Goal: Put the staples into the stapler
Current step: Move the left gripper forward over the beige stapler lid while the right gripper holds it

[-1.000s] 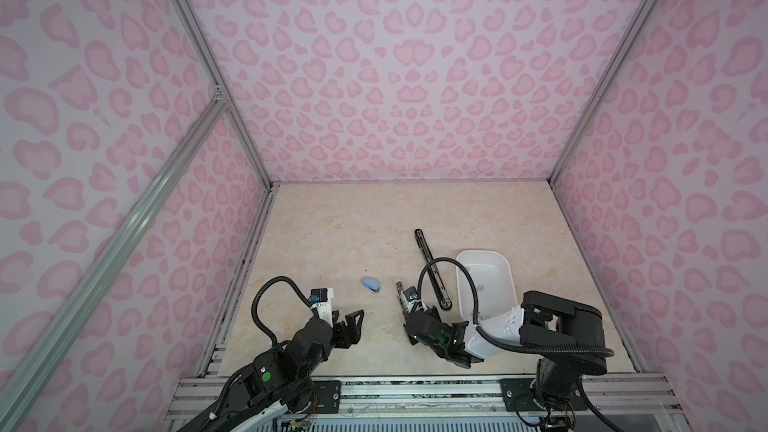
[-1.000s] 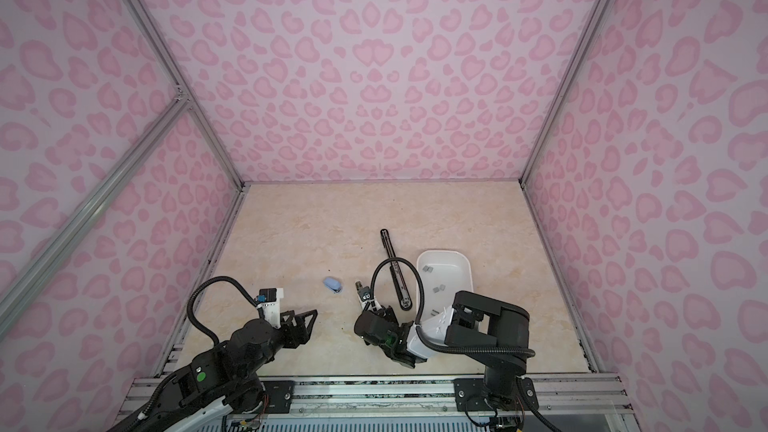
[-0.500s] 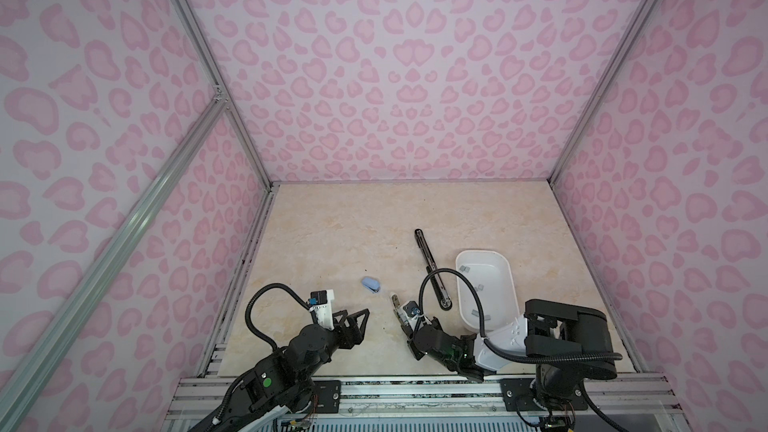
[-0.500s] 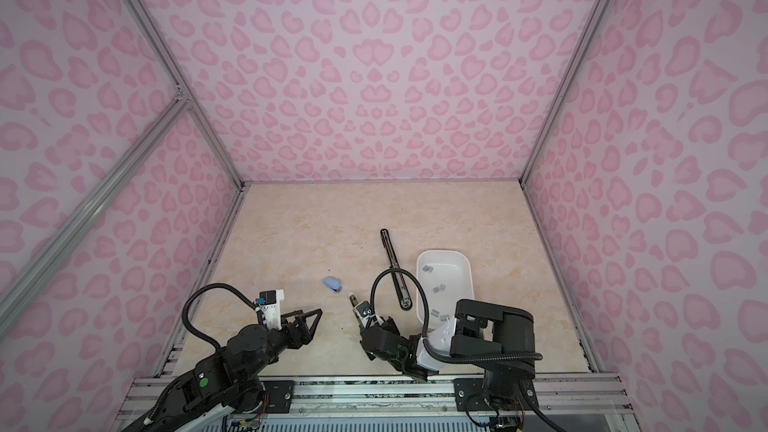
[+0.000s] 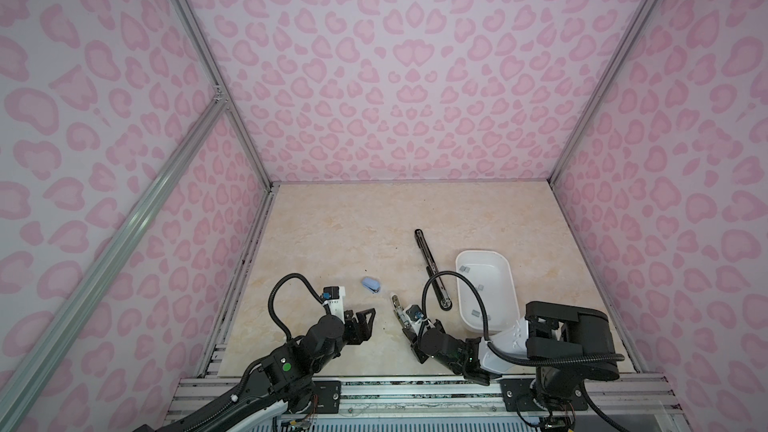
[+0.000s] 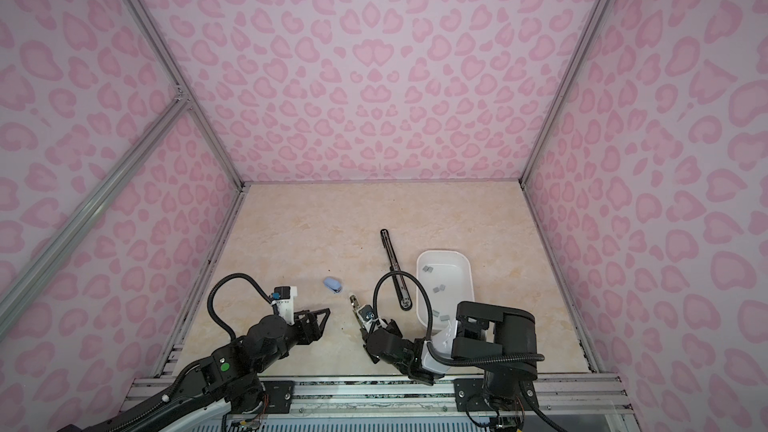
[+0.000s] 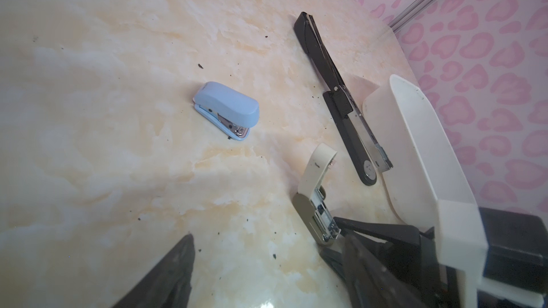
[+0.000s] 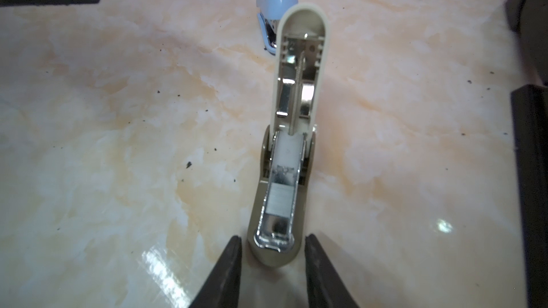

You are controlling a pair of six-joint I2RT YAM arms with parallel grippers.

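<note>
Right tool [image 8: 272, 237]: spread a little, astride the nose of the stapler [image 8: 292, 143], one finger down each flank, a sliver of tabletop [image 8: 118, 143] showing on either side. Pinching nothing, as far as can be told. Left tool [image 5: 370, 324]: spread wide, empty, well apart to the left of the stapler in both top views.

Stapler: flat on its base, lid hinged up and leaning away, channel bared. Long axis dead in line with the right tool's reach: nose nearest, hinge farther off, lid tip [image 7: 323, 154] farthest. Already seated in the channel: one strip of the staples [image 8: 280, 200], lying along that same axis, about midway, short of the nose. More of the staples loose in the white tray [image 5: 496, 276], to the right of the stapler, by the right arm.

Judged step: loading done bar the closing. Calls for swinging the lid back toward the right tool and down over the channel. Right tool nearer by far, but low at the nose and under the lid's arc. Needs to lift and go over the top, or to steady the base for a press from the left tool. Risk: nudging the base sideways and skewing the strip.

Idle and out of the way: blue stapler [image 7: 226, 111] beyond the lid, black long stapler [image 7: 335, 93] beside the tray.
</note>
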